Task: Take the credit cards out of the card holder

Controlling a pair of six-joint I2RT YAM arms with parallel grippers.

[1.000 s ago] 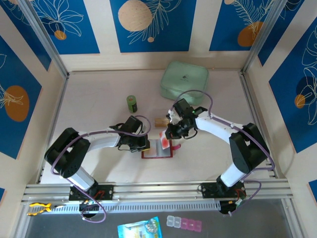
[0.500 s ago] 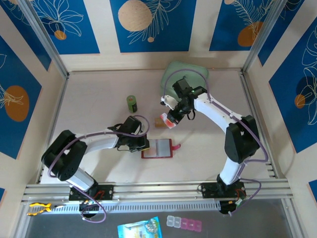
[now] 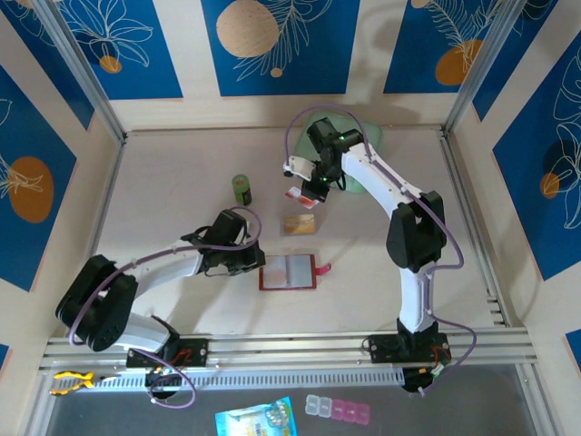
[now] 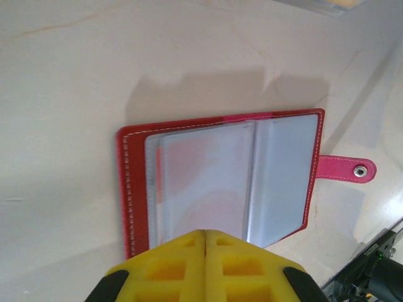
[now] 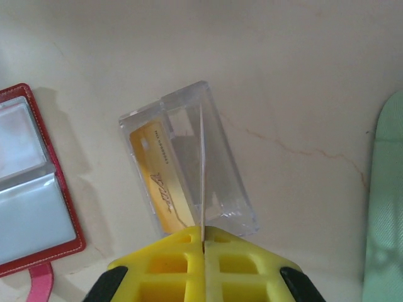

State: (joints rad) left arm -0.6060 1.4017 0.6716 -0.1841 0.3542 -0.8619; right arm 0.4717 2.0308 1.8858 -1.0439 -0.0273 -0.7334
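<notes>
- R gripper (image 5: 203,234): your jaws are pinched on a thin credit card (image 5: 202,163). The wrist cam sees it edge-on, as a pale line rising from between the yellow fingers (image 5: 170,255).
- The top cam gives you what the wrist cam can't — the card's reddish-and-white face, at the R gripper (image 3: 307,190), just on the far side of the clear plastic box (image 3: 300,223) and apart from it.
- From the R wrist, the held card's edge crosses over that box, and a yellowish card (image 5: 160,189) shows through the plastic.
- L gripper (image 4: 205,236): jaws pressed together, nothing visible between them. The tips sit over the near edge of the card holder (image 4: 220,179); can't tell if they touch it.
- The holder lies open and flat on the table (image 3: 172,182), grey clear pockets up, pink snap tab (image 4: 345,168) sticking out to one side. No card is clear in the pockets.
- Top cam puts the L gripper just beside the holder's left edge.
- Room: bare table left of the holder and btw holder and box. The green bottle (image 3: 241,189) stands well apart.
- The mint-green case (image 5: 385,189) is at the R wrist view's right edge — partly behind the R arm from above.
</notes>
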